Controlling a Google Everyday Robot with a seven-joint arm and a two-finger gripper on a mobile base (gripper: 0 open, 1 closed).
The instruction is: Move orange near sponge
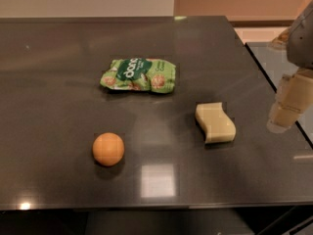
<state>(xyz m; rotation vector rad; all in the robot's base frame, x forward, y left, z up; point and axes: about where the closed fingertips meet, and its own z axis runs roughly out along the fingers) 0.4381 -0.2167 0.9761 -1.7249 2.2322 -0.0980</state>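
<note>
The robot's hand [286,106] hangs at the far right edge of the view, above the right rim of the dark, glossy counter [58,82]. It holds nothing, and it is spread wide open. Nearest to it, a little to its left, lies the sponge [215,123], a pale yellow block with wavy sides, flat on the counter. Further left and slightly nearer the front edge sits the orange [108,149], a small smooth ball, well apart from the sponge and untouched, so the move has not yet begun. Behind both, toward the middle of the counter, lies a crumpled green snack bag [138,75]. The main risk is the path: the sponge lies between the hand and the orange, so a low sweep across could nudge the sponge out of place. The orange is round and the counter looks slick, so an off-centre pinch could squirt it away. It could then roll toward the front edge, which is not far off. Set down without care, it may also roll away from the sponge instead of resting beside it. The snack bag seems far enough back to stay clear.
</note>
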